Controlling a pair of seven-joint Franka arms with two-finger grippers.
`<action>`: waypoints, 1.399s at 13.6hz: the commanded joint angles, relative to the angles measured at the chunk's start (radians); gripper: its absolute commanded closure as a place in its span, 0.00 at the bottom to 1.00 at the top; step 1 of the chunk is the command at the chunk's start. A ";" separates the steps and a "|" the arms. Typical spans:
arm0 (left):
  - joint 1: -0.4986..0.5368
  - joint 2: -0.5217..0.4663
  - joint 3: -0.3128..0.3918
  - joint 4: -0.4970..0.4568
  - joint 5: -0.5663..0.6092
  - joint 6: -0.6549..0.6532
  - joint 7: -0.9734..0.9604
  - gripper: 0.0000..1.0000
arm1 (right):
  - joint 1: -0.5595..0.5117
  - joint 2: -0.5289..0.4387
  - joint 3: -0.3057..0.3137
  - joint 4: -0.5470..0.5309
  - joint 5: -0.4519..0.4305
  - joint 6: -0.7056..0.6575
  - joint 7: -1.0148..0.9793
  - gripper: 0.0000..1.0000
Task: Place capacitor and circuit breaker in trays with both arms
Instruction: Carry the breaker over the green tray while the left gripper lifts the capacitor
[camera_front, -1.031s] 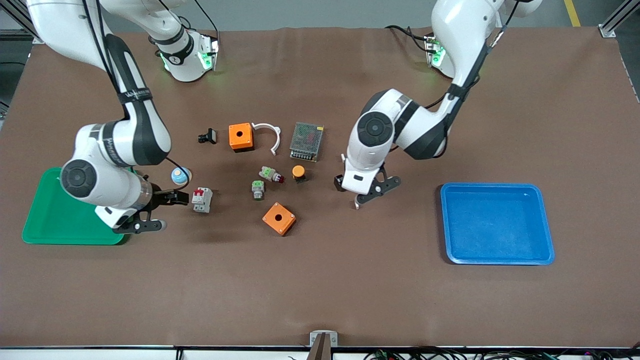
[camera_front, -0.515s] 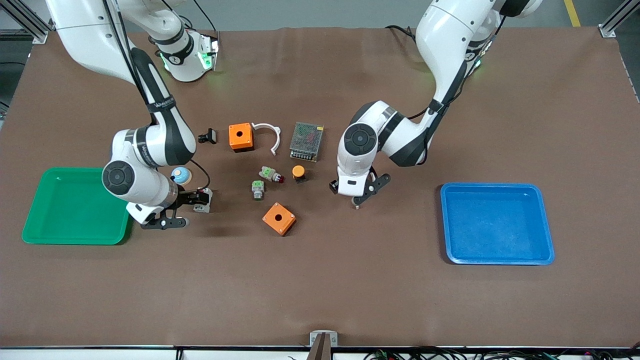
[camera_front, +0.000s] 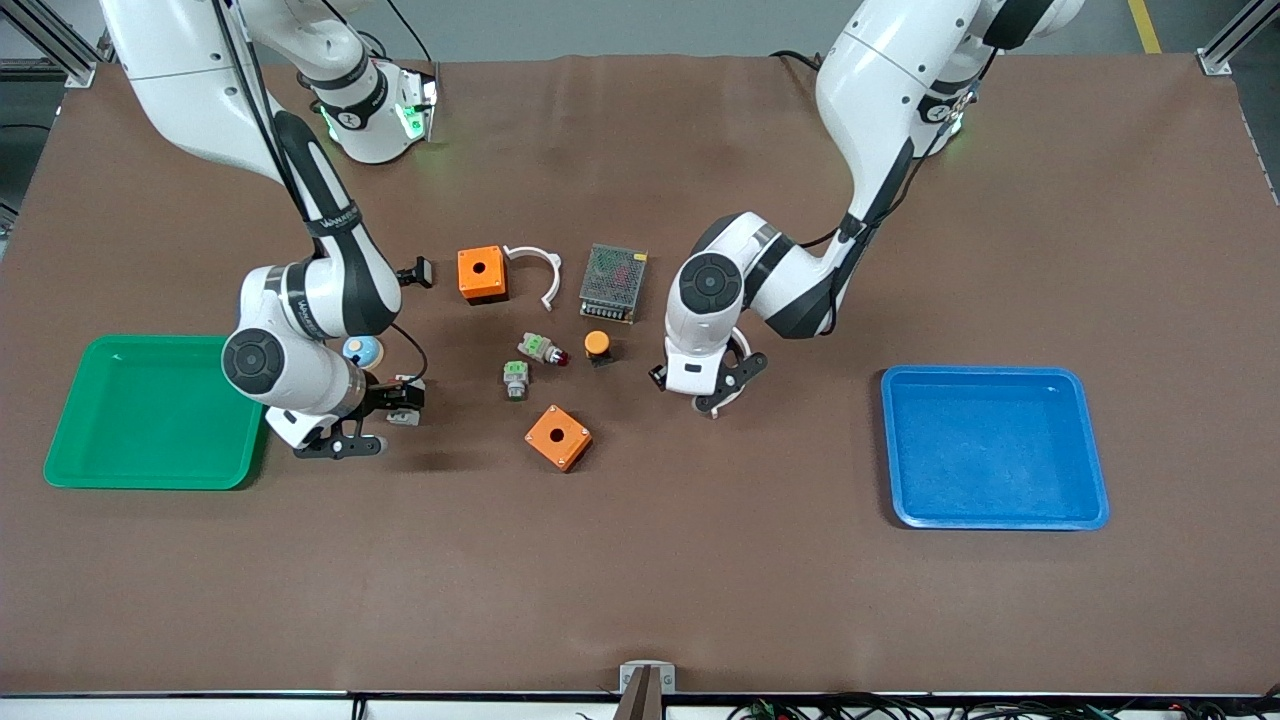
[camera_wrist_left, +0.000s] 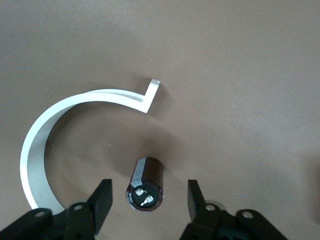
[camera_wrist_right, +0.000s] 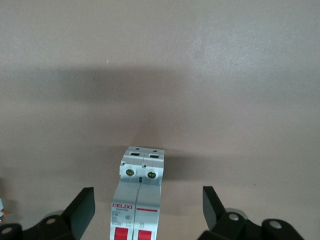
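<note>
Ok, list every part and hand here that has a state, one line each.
capacitor: standing upright on the table, between open fingers, untouched.
circuit breaker: lying flat, ungripped.
left hand: open, astride the capacitor.
right hand: open, astride the circuit breaker.
green tray: empty.
blue tray: empty.

The table is evenly and brightly lit from above, its brown surface matte with no hard glare. Soft, blurred shadows pool under both arms; a faint dark patch lies on the table just beside the orange box. The blue tray carries a mild sheen along its rim, and green indicator lights glow at the arm bases. In the left wrist view the capacitor is sharp, with two small bright glints on its end and a soft shadow ring round it. In the right wrist view a broad dim band of shadow crosses the table above the crisply focused circuit breaker.
</note>
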 joint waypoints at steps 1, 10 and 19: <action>-0.013 0.004 0.007 0.003 0.021 0.011 -0.008 0.39 | 0.011 -0.008 -0.005 -0.017 0.028 0.012 0.005 0.30; -0.014 0.015 0.007 0.003 0.032 0.013 0.012 0.46 | 0.002 -0.023 -0.007 -0.021 0.028 0.001 0.004 0.80; -0.014 0.033 0.007 0.004 0.035 0.027 0.011 0.54 | -0.252 -0.111 -0.016 0.163 0.011 -0.342 -0.174 0.81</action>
